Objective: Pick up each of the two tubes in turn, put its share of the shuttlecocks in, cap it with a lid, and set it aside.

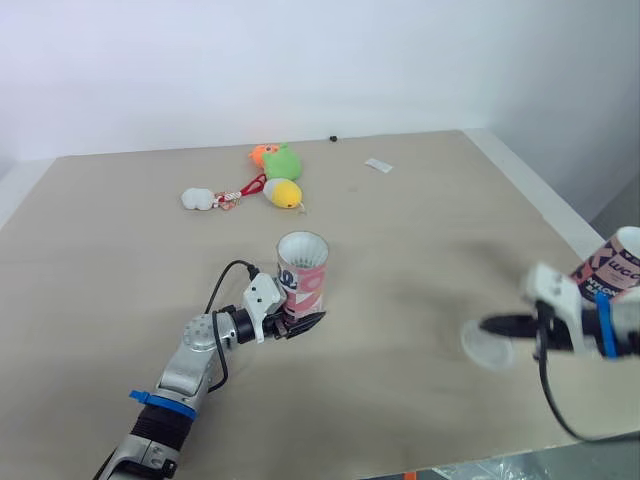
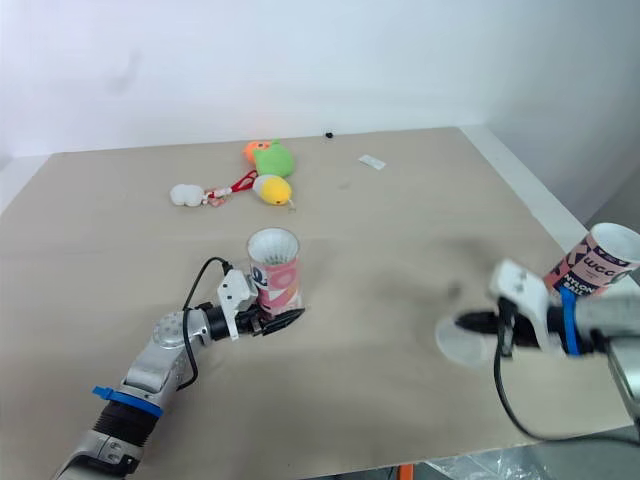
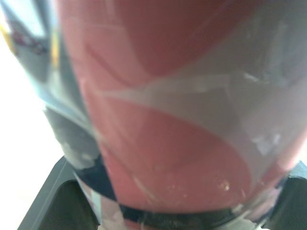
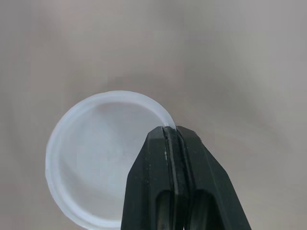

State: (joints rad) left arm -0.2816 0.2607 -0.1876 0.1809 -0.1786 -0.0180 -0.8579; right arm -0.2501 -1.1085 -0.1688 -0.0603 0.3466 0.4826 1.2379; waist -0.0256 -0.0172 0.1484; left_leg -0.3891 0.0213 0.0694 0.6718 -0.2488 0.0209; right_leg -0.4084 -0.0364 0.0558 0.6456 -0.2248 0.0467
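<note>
The tan worktop (image 1: pixel 420 230) carries a pink tube (image 1: pixel 303 270), upright and open-topped, with the left claw (image 1: pixel 298 314) clamped around its base. Far right of it is a second tube (image 1: pixel 612 265). Between them the right claw (image 4: pixel 171 132) pinches a clear lid (image 4: pixel 96 153) by its rim. Soft toys (image 1: pixel 283 162) lie beyond the pink tube.

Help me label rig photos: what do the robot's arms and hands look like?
The left arm is silver metal with a blue band and a looping black cable. The right arm also shows a blue band and a black cable. Both wrists carry white brackets; the left hand and right hand each have black fingers.
</note>
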